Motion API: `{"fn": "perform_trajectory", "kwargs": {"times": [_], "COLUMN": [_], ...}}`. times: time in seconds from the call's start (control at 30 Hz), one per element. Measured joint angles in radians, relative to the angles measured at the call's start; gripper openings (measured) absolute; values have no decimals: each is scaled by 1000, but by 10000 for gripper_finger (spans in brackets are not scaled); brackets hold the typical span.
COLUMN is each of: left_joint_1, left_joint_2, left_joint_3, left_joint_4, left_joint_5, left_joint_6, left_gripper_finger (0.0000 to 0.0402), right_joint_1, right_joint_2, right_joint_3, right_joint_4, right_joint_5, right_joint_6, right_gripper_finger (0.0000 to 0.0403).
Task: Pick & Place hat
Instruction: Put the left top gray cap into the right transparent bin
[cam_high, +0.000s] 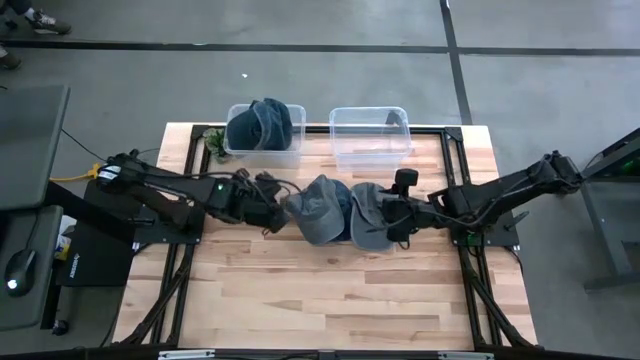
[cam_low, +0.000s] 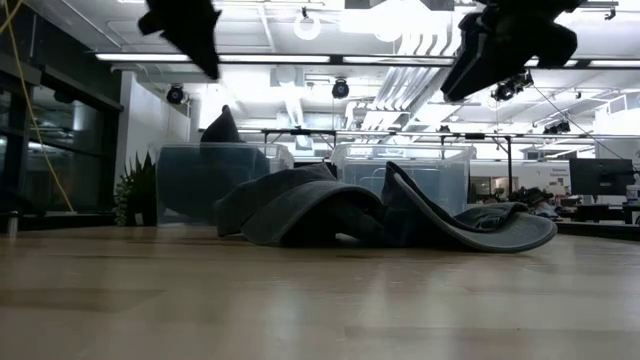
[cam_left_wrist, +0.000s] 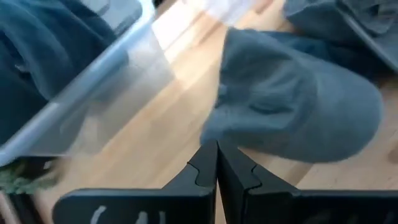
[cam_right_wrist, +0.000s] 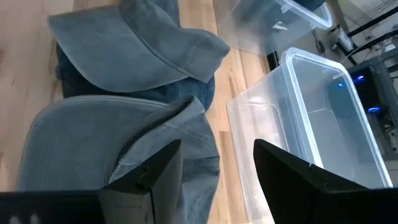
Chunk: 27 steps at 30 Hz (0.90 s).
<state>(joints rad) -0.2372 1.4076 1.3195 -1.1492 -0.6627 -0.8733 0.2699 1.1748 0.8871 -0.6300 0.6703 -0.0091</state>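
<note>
Table: a pale wooden plank tabletop (cam_high: 330, 290) framed by black metal rails, seen from above with both arms reaching toward its middle.
Left cap: a blue-grey fabric cap (cam_high: 318, 208) lying on the wood near the table's centre, its crown beside the left gripper.
Right cap: a second grey-blue fabric cap (cam_high: 368, 215) lying just right of the first and touching it; in the low view its brim (cam_low: 490, 232) curves up off the table.
Left bin: a clear plastic rectangular bin (cam_high: 236, 148) at the far edge, left of centre, holding a dark blue folded cap (cam_high: 262, 122).
Right bin: a clear plastic rectangular bin (cam_high: 370, 145) at the far edge, just right of the left bin.
Left gripper: the left gripper (cam_left_wrist: 217, 163) is at the left edge of the left cap, its two dark fingers pressed together with nothing between them.
Right gripper: the right gripper (cam_right_wrist: 217, 167) hovers over the right cap, fingers partly open and holding nothing; the right bin lies just beyond it.
Plant: a small green plant (cam_high: 214, 142) at the far left corner beside the left bin.
</note>
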Motion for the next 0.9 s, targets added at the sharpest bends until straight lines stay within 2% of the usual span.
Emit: {"fn": "perform_trajectory", "kwargs": {"times": [0.2,0.4,0.57,0.77,0.9], "left_joint_1": [-103,-183,-196,-181,-175], "left_joint_2": [-17,31,67,141,192], "left_joint_3": [-151,-303,-399,-412,-411], "left_joint_4": [193,450,627,732,833], "left_joint_5": [23,26,4,12,31], "left_joint_6": [22,257,375,459,608], "left_gripper_finger": [0,0,0,0,0], "right_joint_1": [40,54,53,53,53], "right_joint_2": [0,0,0,0,0], "right_joint_3": [0,0,0,0,0], "right_joint_4": [-1,-1,9,14,14], "right_joint_5": [26,26,21,15,15], "right_joint_6": [55,62,65,80,84], "right_gripper_finger": [193,193,193,193,193]}}
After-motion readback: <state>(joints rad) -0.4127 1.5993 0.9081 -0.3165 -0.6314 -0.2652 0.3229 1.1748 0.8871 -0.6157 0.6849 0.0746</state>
